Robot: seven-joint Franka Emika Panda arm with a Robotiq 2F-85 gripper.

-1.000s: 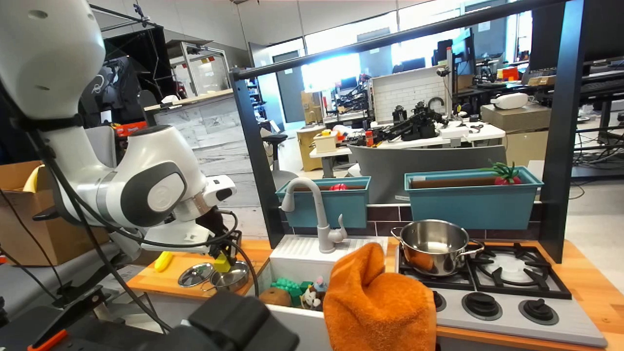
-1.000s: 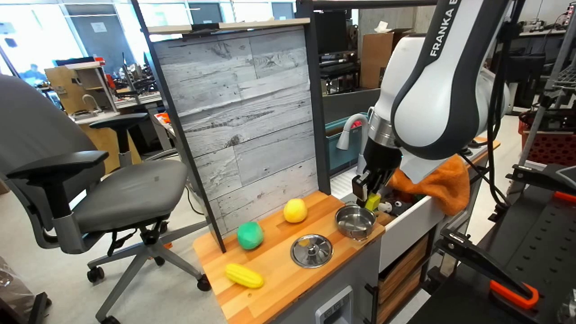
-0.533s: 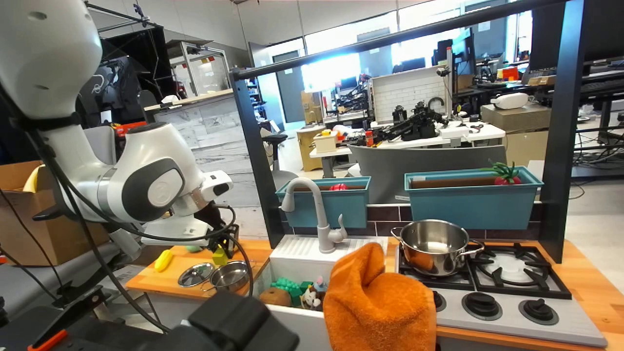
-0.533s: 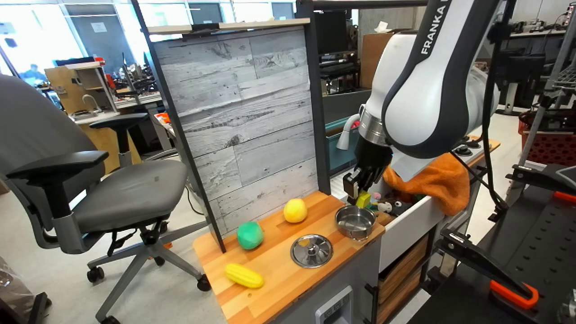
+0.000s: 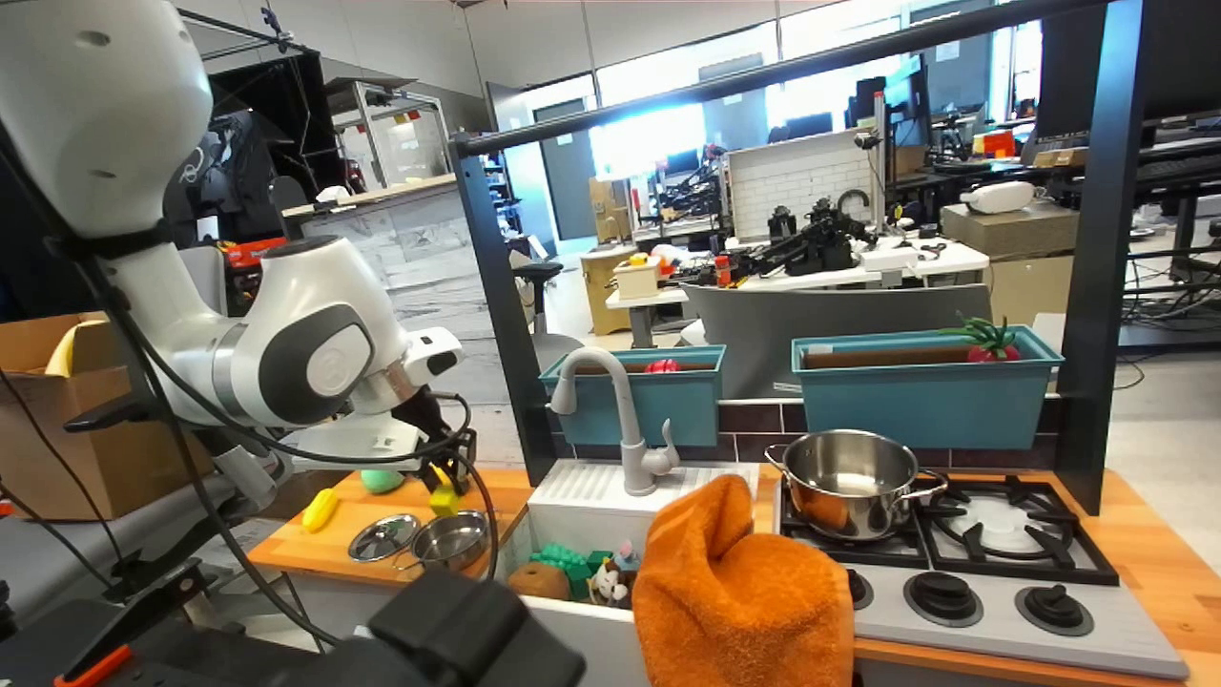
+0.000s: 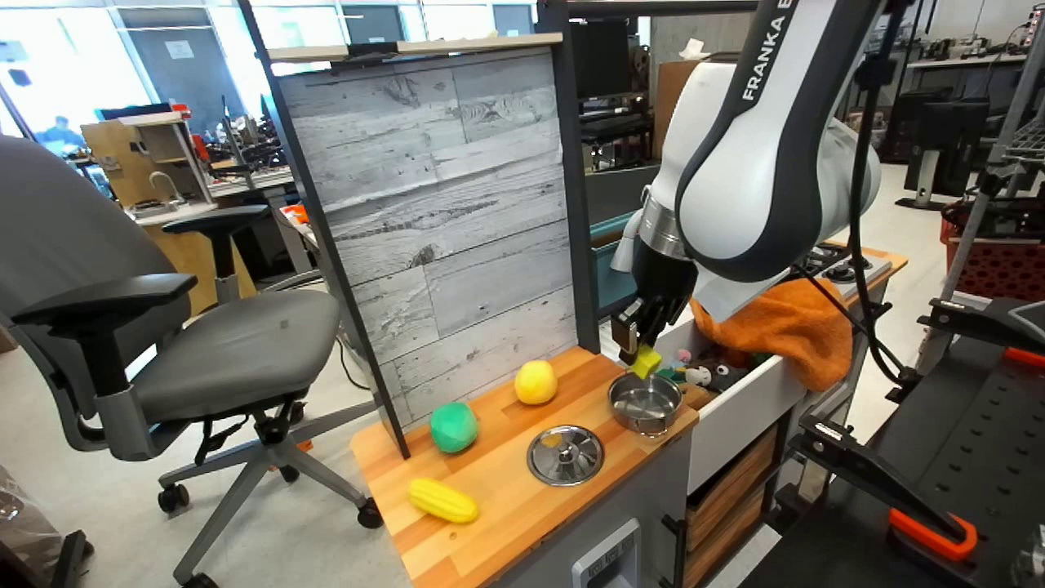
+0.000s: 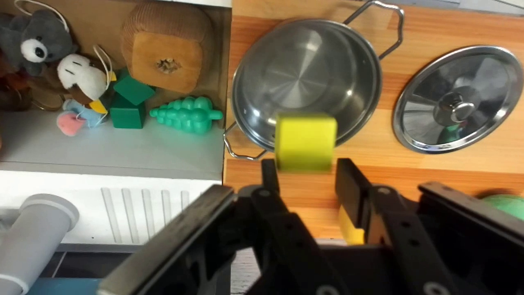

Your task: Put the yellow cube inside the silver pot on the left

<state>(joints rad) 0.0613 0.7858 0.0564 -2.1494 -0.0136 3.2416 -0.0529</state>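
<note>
Striped wood counter [image 6: 498, 498] in a cluttered lab; gray chair [image 6: 237, 351] stands well apart from the pot [image 7: 305, 78]. Wood-look panel [image 6: 457, 204] runs along the counter's back edge, across from the pot. Cube [image 7: 306, 143] hangs above the pot's panel-side rim; height over it hard to judge. Gripper [image 7: 307, 170] has it, fingers pinching at the tips. Pot sits by the counter corner: sink [image 6: 739, 433] edge just beside it, one handle at that edge, front edge near. Lid [image 6: 566, 455] lies flat on the opposite side, thin strip of wood between. Yellow ball [image 6: 536, 382] is panel-side of the pot; green ball [image 6: 454, 427] and yellow toy [image 6: 442, 500] well apart, past the lid, bare wood around them. Faucet [image 5: 625, 420] is across the sink from the pot.
</note>
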